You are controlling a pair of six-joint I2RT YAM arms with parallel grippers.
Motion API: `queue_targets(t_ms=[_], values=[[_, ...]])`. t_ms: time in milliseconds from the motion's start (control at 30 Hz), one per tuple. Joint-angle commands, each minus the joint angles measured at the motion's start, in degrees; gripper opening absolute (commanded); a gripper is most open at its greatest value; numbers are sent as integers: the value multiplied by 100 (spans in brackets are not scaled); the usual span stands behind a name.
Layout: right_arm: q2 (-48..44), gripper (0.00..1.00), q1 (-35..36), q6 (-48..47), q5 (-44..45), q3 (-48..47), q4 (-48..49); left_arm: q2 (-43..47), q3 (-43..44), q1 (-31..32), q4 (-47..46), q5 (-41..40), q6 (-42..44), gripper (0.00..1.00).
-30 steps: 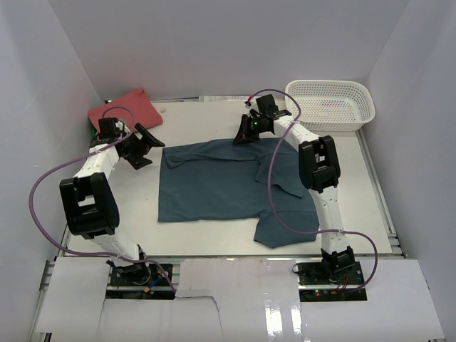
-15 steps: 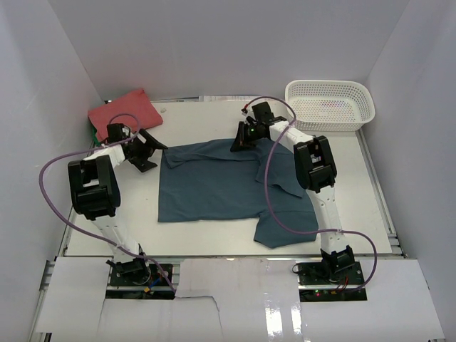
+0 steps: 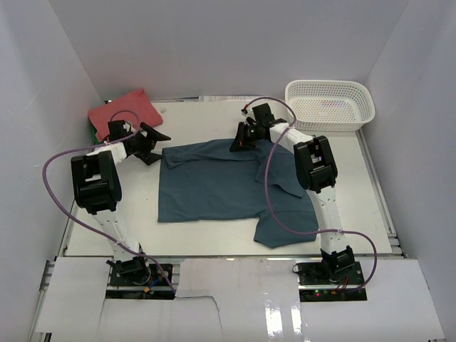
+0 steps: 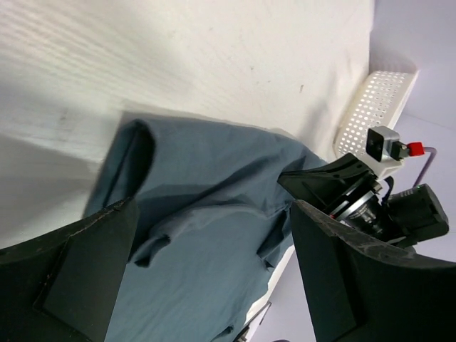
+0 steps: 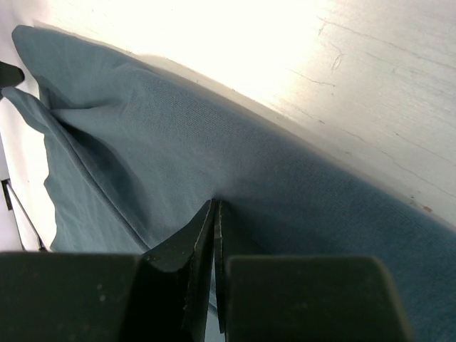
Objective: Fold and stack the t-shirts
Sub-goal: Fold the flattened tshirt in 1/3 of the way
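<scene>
The dark teal t-shirt [image 3: 214,182] lies spread flat mid-table, and one sleeve [image 3: 285,214] sticks out at the near right. The coral-red t-shirt [image 3: 122,107] sits folded in the back left corner. My right gripper [image 3: 237,144] is shut on the teal t-shirt's far edge; in the right wrist view its tips [image 5: 215,204] pinch a small pucker of cloth [image 5: 235,149]. My left gripper [image 3: 158,146] stands open at the shirt's far left corner. Its fingers [image 4: 71,285] straddle the teal cloth [image 4: 206,235] without touching it.
A white lattice basket [image 3: 329,105] stands at the back right, also seen in the left wrist view [image 4: 370,107]. White walls close in the table [image 3: 206,117] on three sides. Purple cables loop beside both arms.
My left arm has lowered and slightly turned its open gripper by the shirt's far left corner. The right gripper has moved slightly down, staying shut.
</scene>
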State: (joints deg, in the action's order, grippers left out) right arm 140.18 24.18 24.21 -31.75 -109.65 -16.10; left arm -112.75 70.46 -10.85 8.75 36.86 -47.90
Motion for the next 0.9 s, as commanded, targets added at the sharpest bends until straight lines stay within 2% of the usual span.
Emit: queue_targets(t_ms=[0, 233, 867], values=[[-96, 8, 86, -170, 248, 250, -236, 51, 276, 39, -207, 251, -141, 98], [-184, 8, 104, -206, 283, 382, -227, -133, 346, 136, -207, 129, -9, 98], [-149, 9, 95, -223, 283, 286, -280, 376, 162, 285, 65, -777, 650, 97]])
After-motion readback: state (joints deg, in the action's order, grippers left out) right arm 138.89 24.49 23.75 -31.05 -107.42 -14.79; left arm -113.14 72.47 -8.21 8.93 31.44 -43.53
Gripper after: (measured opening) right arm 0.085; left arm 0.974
